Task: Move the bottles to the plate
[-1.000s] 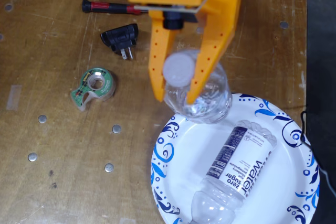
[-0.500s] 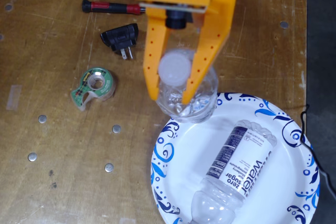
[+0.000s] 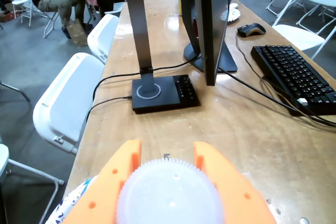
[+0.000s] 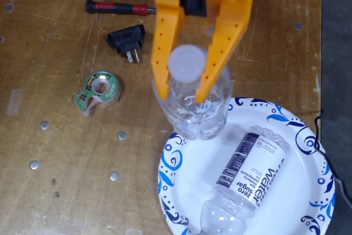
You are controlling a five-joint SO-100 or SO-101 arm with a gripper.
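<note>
Filling the bottom of the wrist view, a ribbed whitish cap [image 3: 169, 192] sits between two orange fingers [image 3: 110, 182]; we see the gripper [image 3: 167, 156] closed on this unlabelled bottle [image 4: 195, 100], holding it upright by its neck.

Going from largest to smallest in the fixed view: we see a wooden table [image 4: 55, 152] under everything. At about 5 o'clock lies the plate [image 4: 181, 191], white with blue swirls on its rim. The orange gripper [image 4: 179, 96] comes down from 12 o'clock. The held bottle stands at the plate's 11 o'clock edge, its base overlapping the rim; we cannot tell whether it rests there or hangs just above. The labelled bottle [image 4: 247, 177] lies on its side on the plate, label reading "zero sugar Water".

At 9 o'clock sits a green tape dispenser [image 4: 98, 92]. At 11 o'clock we see a red-and-black screwdriver [image 4: 115, 8], and just below it a black plug adapter [image 4: 127, 41].

In the wrist view, farther off at 12 o'clock stands a monitor [image 3: 210, 19], with a black keyboard [image 3: 296, 74] at 2 o'clock.
</note>
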